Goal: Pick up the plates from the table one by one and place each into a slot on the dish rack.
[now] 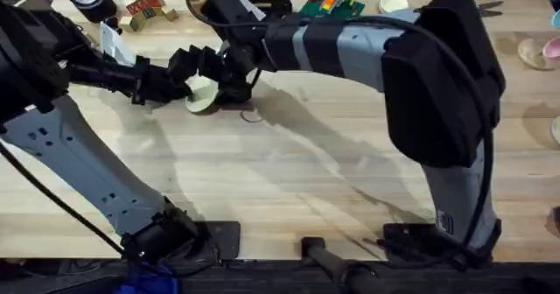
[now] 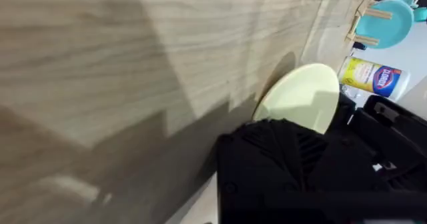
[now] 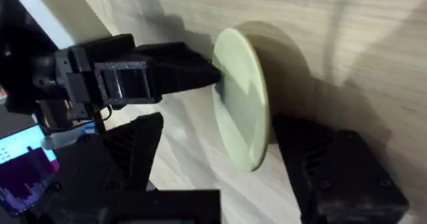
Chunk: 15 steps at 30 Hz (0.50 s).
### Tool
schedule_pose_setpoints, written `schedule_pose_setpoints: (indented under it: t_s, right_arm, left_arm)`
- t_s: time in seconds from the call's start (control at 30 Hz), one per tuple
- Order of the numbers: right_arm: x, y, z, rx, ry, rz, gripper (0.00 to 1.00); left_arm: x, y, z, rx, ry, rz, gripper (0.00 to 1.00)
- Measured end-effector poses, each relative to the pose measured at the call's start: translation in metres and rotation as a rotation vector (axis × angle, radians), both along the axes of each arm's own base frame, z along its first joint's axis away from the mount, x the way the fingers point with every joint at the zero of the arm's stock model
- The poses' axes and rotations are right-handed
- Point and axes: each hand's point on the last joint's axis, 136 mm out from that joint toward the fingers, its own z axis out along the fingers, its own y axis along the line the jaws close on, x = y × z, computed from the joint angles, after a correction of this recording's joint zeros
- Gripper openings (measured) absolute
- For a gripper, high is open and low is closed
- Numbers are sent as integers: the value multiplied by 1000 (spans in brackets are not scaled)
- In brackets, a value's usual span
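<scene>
- The cream plate (image 1: 202, 97) stands on its edge above the table (image 1: 289, 180), held between the two arms left of the middle of the tabletop.
- The left gripper (image 1: 181, 82) seems clamped on the plate's rim. In the right wrist view its black finger (image 3: 180, 67) meets the plate edge.
- The right gripper (image 3: 267, 164) has its fingers apart, one on each side of the plate. I think it is not pressing yet.
- Risk: if the left one lets go before the right one closes, the plate can tip and fall flat on the wood.
- Risk: if both pull at the same time, the thin rim may slip or twist out.
- Hard to see: from above, the arms cover most of the plate and the contact points.
- The dish rack (image 2: 365, 25) is cut off at the corner of the left wrist view, with a teal plate (image 2: 385, 23) in it. I cannot tell how many slots are free.
</scene>
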Motion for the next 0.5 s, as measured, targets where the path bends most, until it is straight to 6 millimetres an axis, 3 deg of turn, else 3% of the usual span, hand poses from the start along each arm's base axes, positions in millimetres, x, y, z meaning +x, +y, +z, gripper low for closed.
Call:
schedule_pose_setpoints:
  t_s: [0.5]
  right_arm:
    - [2, 0, -1, -9, -3, -20, 994]
  left_arm:
    - [0, 0, 0, 0, 0, 0, 40]
